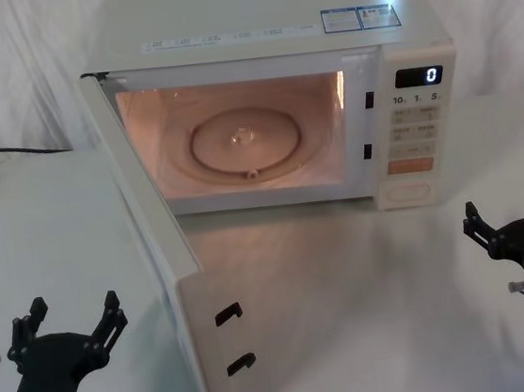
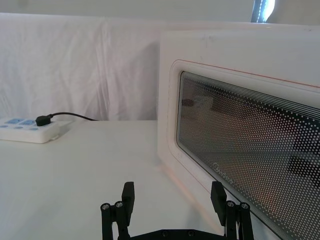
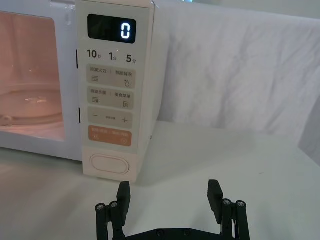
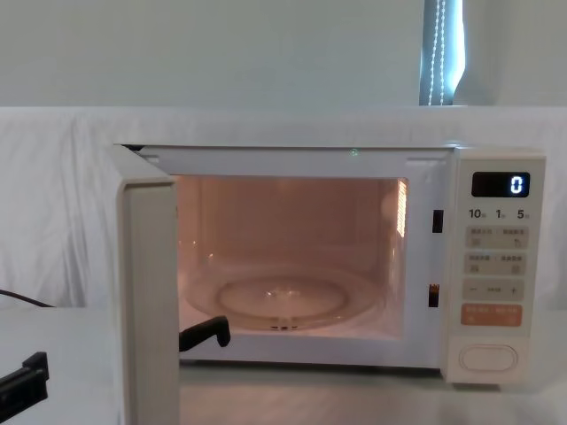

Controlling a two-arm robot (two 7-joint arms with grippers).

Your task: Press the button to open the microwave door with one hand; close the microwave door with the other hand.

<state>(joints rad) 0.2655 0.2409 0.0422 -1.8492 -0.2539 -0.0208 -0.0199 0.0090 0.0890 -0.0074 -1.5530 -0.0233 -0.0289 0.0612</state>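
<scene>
Left end effector (image 1: 73, 318) is hovering released beside the cream microwave door (image 1: 161, 264), which stands open toward me. Right end effector (image 1: 507, 209) is waiting released near the pill-shaped cream button (image 1: 407, 193), bench-level.

This looks like a staged test setup in a lab rather than a home kitchen: white cloth (image 2: 75, 65) drapes the backdrop and covers the surface (image 1: 346, 271), a lone microwave (image 1: 280, 109) stands on it, and a power strip (image 2: 27, 129) lies beside it.
</scene>
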